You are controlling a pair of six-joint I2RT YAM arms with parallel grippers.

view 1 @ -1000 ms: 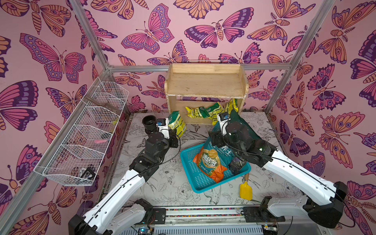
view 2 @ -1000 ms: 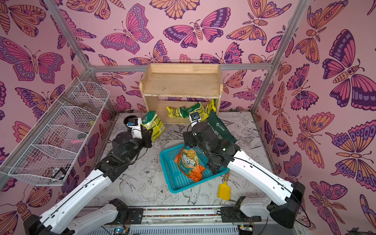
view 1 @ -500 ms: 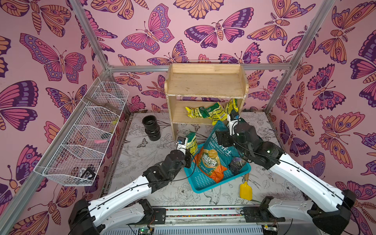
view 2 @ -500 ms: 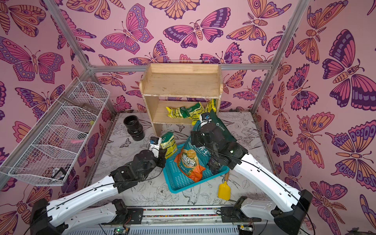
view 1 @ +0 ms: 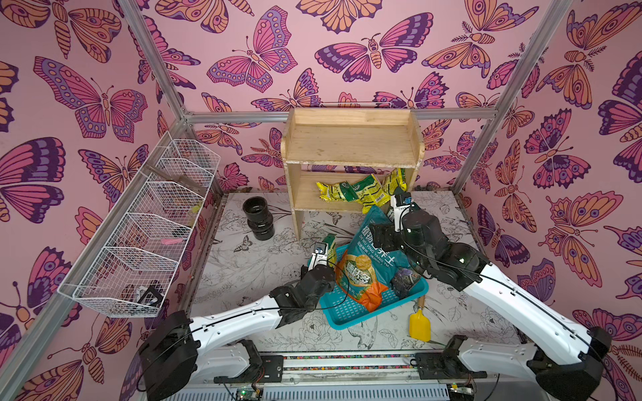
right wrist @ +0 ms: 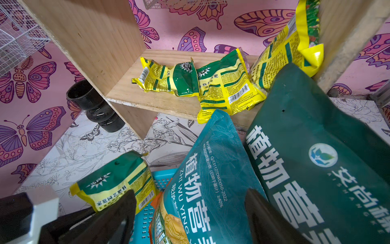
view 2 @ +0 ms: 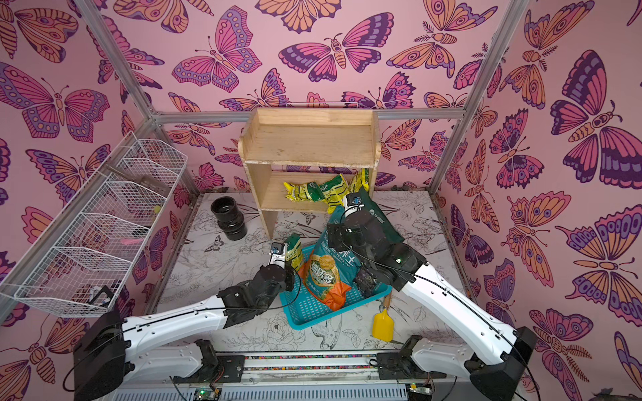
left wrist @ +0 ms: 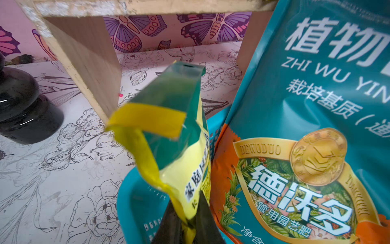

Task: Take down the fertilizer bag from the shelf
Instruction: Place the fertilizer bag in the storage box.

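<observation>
Small yellow-and-green foil fertilizer bag is off the pale two-tier wooden shelf. It is held in the air at the edge of the teal perforated plastic basket, just beside the tall glossy teal-and-orange soil bag standing in it.

Left gripper fingers are clenched on the pouch's yellow end seam only. Right gripper fingers are spread wide near the tall bag's top, and no clamp is seen.

Risks:
- Film is slick and crinkled and the pinch is narrow, so the pouch can be slid out or set swinging.
- The limp body can be snagged on the basket rim.
- The tall bag is leaning and can be tipped by either arm.
- One of the matching packets on the lower tier overhangs the board edge and can be knocked onto the floral-print counter.
</observation>
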